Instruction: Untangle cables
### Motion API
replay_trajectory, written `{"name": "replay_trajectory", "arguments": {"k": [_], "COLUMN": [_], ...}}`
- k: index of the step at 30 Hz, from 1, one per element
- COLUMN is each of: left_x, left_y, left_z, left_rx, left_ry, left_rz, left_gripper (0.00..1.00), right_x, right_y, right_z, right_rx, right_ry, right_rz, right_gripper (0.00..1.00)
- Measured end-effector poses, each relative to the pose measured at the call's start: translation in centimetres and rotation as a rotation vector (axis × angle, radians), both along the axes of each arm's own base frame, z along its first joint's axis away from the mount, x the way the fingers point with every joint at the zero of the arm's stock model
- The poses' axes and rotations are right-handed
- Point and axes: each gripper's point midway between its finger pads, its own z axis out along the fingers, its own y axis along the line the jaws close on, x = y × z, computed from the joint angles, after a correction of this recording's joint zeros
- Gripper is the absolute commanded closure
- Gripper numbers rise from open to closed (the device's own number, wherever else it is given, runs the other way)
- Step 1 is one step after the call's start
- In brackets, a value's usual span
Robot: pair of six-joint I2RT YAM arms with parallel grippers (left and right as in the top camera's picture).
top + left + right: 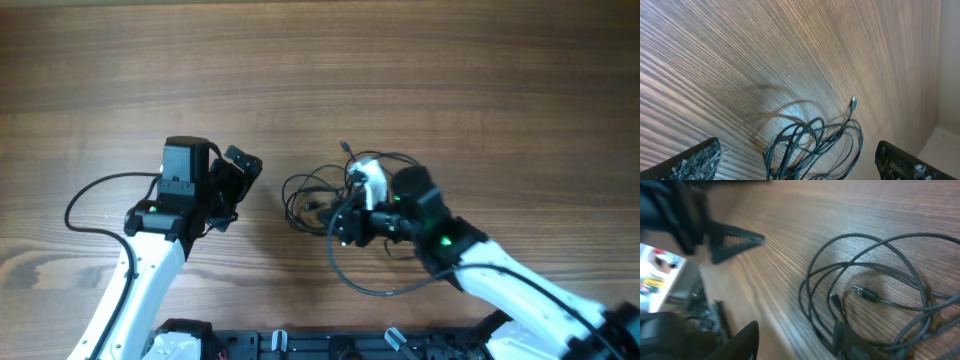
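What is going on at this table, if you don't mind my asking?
Two robot arms are working on a loose bunch of thin black cables lying on the wooden table. The right tool is above the bunch, open, with loops beside one finger. The left tool is also open, off to the side, facing the cables without touching them. The cords are not yet separated.

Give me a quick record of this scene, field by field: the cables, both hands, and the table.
cables: black, loose tangled loops lying on the table
plug: silvery tip, poking out of the bundle
left hand: open, beside the cables, not touching them
right hand: open, low over the bundle
table: wood grain
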Motion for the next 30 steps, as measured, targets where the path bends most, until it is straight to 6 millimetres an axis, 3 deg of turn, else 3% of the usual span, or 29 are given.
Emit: {"name": "replay_trajectory", "arguments": {"k": [4,8,12,16,19,21,24,27,28,30], "left_x": [-0.3,-1.2,-1.7,-1.7,-1.8,-1.8,-1.8,-1.8,-1.8,-1.9], "left_y": [0.6,1.0,1.3,1.3,1.3,1.3,1.3,1.3,1.3,1.2], "left_z": [-0.3,-1.0,-1.3,-1.3,-1.3,-1.3,-1.4,-1.4,-1.4,-1.4], "left_rx": [0.000,0.019,0.031,0.031,0.031,0.032,0.032,0.031,0.031,0.026], "left_ry": [0.029,0.073,0.096,0.098,0.101,0.102,0.105,0.104,0.105,0.105], "left_rz": [0.040,0.049,0.057,0.057,0.057,0.057,0.057,0.057,0.056,0.054], "left_gripper": [0.00,0.00,0.00,0.00,0.00,0.00,0.00,0.00,0.00,0.00], "right_x": [1.4,1.1,0.8,0.9,0.9,0.9,0.9,0.8,0.8,0.8], "right_y": [3.2,5.9,5.7,5.5,5.5,5.5,5.5,5.6,5.6,5.7], "right_z": [-1.8,-3.3,-5.5,-6.2,-6.4,-6.4,-6.4,-7.2,-7.7,-8.6], "right_rx": [-0.071,-0.108,-0.169,-0.190,-0.197,-0.199,-0.201,-0.209,-0.216,-0.232], "right_ry": [-0.023,-0.027,-0.007,-0.009,-0.015,-0.015,-0.015,0.000,0.013,0.049], "right_rz": [0.077,0.151,0.149,0.150,0.151,0.148,0.148,0.146,0.145,0.138], "right_gripper": [0.66,0.66,0.65,0.67,0.82,0.86,0.77,0.76,0.79,0.95]}}
